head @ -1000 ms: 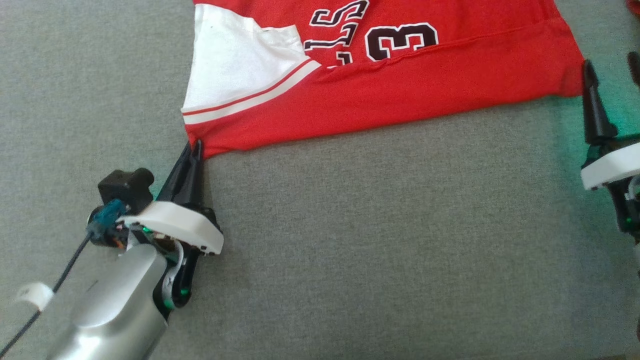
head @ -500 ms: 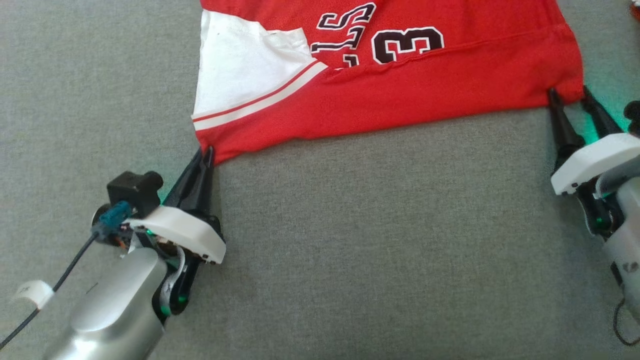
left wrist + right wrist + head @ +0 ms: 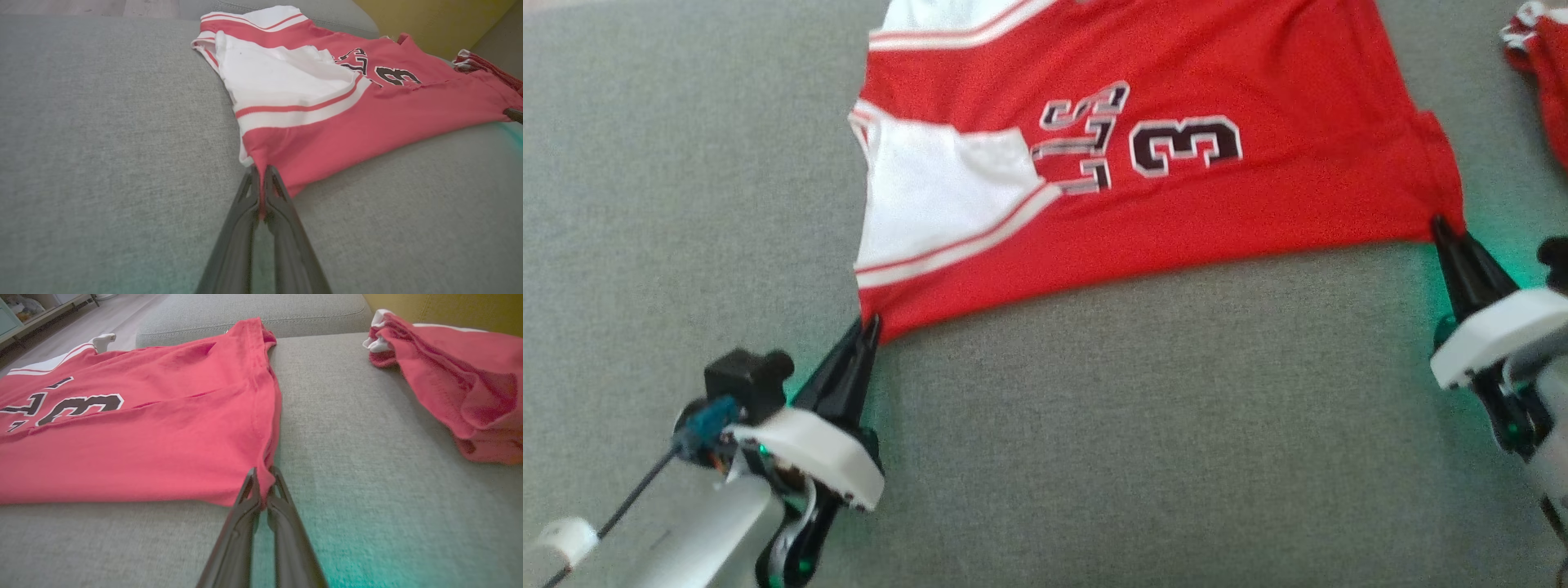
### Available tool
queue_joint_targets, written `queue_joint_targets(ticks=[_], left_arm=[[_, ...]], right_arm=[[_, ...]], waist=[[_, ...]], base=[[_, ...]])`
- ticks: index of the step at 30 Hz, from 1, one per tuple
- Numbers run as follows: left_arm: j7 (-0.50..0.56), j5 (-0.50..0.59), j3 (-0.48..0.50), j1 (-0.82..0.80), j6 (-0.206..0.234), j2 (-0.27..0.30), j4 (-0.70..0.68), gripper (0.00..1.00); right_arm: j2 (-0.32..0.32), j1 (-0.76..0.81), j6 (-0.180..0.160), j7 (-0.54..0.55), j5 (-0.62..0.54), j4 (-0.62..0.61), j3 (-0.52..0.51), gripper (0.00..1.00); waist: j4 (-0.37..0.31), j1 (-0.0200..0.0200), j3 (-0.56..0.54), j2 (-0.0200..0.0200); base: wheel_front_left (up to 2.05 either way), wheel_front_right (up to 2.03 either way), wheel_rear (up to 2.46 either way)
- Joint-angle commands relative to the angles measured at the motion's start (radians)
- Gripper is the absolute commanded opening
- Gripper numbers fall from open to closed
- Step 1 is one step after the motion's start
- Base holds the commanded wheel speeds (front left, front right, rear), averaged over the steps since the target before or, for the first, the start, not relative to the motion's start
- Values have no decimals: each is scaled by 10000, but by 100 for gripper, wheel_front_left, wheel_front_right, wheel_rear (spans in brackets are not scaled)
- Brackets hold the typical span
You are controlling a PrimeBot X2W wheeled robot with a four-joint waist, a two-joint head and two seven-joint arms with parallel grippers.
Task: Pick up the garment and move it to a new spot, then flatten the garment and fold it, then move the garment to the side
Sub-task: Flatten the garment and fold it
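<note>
We hold the red jersey (image 3: 1192, 220) spread on the grey cushion (image 3: 1135, 425). Our left gripper (image 3: 872, 325) has its jaws clamped on the near left corner, and the jaws of our right gripper (image 3: 1443, 229) pinch the near right corner.

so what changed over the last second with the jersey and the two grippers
The right gripper moved in from the right with fingers apart, reached the near right corner of the jersey and shut on it. The left gripper stayed shut on the near left corner, and the jersey stayed spread on the grey cushion. It sits lower in the head view because the camera moved.
</note>
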Motion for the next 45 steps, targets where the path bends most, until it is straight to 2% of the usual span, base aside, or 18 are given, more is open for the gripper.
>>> queue_joint_targets(ticks=[1,8,15,22,23,24,25,26,27,32,37,41,45], left_arm=[[1,-80,337,152,132,507,-422,0],[174,-259,223,1368,759,904,-1845,0],[299,-563,-44,2863,1332,1191,-2910,0],[351,-771,-83,3480,1598,1354,-3379,0],[381,-820,-75,3502,1604,1357,-3388,0],[420,-868,-72,3502,1596,1352,-3383,0],[531,-917,-110,3488,1562,1362,-3364,2],[646,-958,-147,3456,1532,1367,-3346,42],[696,-963,-142,3391,1539,1358,-3329,100],[998,-750,-36,2749,1534,1581,-3460,100],[1984,-198,449,613,1232,2378,-4026,100],[3941,-51,660,-2207,539,2701,-4016,100],[6383,-390,544,-4886,-184,2466,-2805,100]], right_arm=[[-495,407,65,-172,151,-254,112,0],[-1005,1620,65,-279,349,-769,152,0],[-1254,3147,65,-314,219,-1262,-432,0],[-1199,4136,65,-265,-46,-1609,-1017,0],[-1161,4223,65,-211,-91,-1652,-1088,47],[-1119,4281,65,-161,-166,-1706,-1152,100],[-1081,4310,65,-138,-253,-1750,-1240,100],[-1028,4323,65,-130,-349,-1815,-1320,100],[-968,4329,65,-133,-427,-1905,-1414,100],[-878,4258,65,-136,-739,-2499,-1984,100],[-789,4137,65,-97,-1112,-3213,-2593,100],[-639,3941,65,62,-1417,-3819,-2850,100],[-445,3556,65,283,-1703,-4373,-2858,100]], waist=[[-36,0,-226,0],[-59,0,-780,0],[-166,0,-1179,0],[-226,0,-1248,0],[-243,0,-1248,0],[-265,0,-1245,0],[-289,0,-1236,0],[-311,0,-1223,0],[-338,0,-1204,0],[-569,0,-979,0],[-790,0,-405,0],[-1032,0,292,0],[-1479,0,1031,0]], base=[[0,0,0],[0,0,0],[0,0,0],[0,0,0],[0,0,0],[0,0,0],[0,0,0],[0,0,0],[0,0,0],[0,0,0],[0,0,0],[0,0,0],[0,0,0]])
